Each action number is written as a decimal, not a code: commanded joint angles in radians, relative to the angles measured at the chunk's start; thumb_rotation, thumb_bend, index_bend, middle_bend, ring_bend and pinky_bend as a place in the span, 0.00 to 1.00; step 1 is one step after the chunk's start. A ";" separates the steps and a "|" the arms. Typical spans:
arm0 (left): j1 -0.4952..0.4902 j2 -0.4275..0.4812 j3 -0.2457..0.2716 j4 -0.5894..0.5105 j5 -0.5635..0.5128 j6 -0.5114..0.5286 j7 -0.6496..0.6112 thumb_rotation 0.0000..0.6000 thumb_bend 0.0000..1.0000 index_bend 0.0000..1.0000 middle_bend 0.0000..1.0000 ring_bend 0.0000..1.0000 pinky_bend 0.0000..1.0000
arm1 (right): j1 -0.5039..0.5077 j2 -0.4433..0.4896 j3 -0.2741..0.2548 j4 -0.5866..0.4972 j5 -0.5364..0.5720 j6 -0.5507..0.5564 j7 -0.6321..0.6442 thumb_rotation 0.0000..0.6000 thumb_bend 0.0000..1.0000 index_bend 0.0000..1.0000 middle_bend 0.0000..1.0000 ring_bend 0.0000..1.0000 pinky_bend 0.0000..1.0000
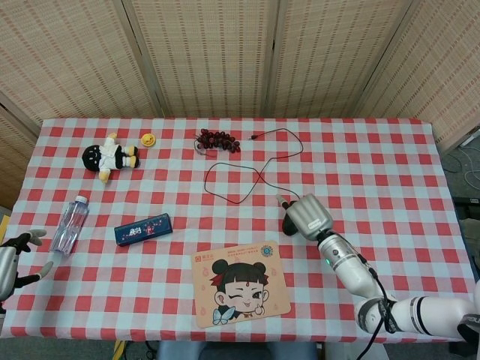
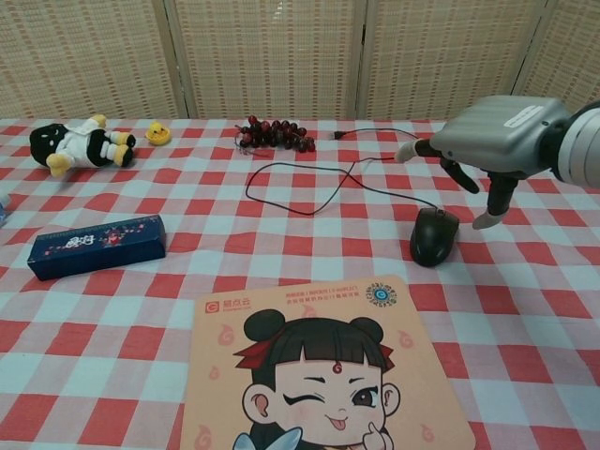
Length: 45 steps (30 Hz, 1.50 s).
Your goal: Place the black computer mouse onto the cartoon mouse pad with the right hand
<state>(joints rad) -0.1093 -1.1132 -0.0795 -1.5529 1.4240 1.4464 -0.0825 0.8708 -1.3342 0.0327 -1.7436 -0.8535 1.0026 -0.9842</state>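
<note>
The black mouse point(image 2: 434, 236) lies on the table point(image 1: 390, 165), right of its middle, beyond the mouse pad's point(image 2: 323, 366) far right corner. The right hand point(image 2: 487, 145) hovers just above it, fingers spread, holding nothing. The mouse's long axis runs near-to-far, its cable point(image 2: 319, 183) leading off toward the far edge.

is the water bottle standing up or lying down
Lying down. In the head view the water bottle rests on its side on the checked tablecloth, cap pointing toward the far edge.
</note>
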 commanded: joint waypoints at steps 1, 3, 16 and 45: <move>0.000 0.000 0.000 0.000 0.000 0.000 0.000 1.00 0.23 0.37 0.43 0.47 0.65 | 0.013 -0.005 -0.003 0.017 0.024 -0.006 -0.015 1.00 0.00 0.09 0.87 0.87 1.00; 0.000 0.000 0.000 0.000 -0.001 0.000 0.000 1.00 0.23 0.37 0.43 0.47 0.65 | 0.025 -0.009 -0.006 0.031 0.044 -0.017 -0.025 1.00 0.00 0.09 0.95 0.93 1.00; 0.003 0.003 -0.001 -0.002 -0.002 0.001 -0.005 1.00 0.23 0.37 0.43 0.47 0.65 | 0.063 -0.037 -0.055 0.141 -0.004 -0.114 0.026 1.00 0.00 0.18 1.00 1.00 1.00; 0.003 0.003 -0.001 -0.002 -0.006 -0.004 -0.004 1.00 0.23 0.37 0.43 0.47 0.65 | -0.005 -0.180 -0.066 0.478 -0.393 -0.199 0.426 1.00 0.00 0.26 1.00 1.00 1.00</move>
<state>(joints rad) -0.1066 -1.1097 -0.0805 -1.5549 1.4177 1.4425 -0.0868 0.8658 -1.5137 -0.0338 -1.2661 -1.2455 0.8047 -0.5593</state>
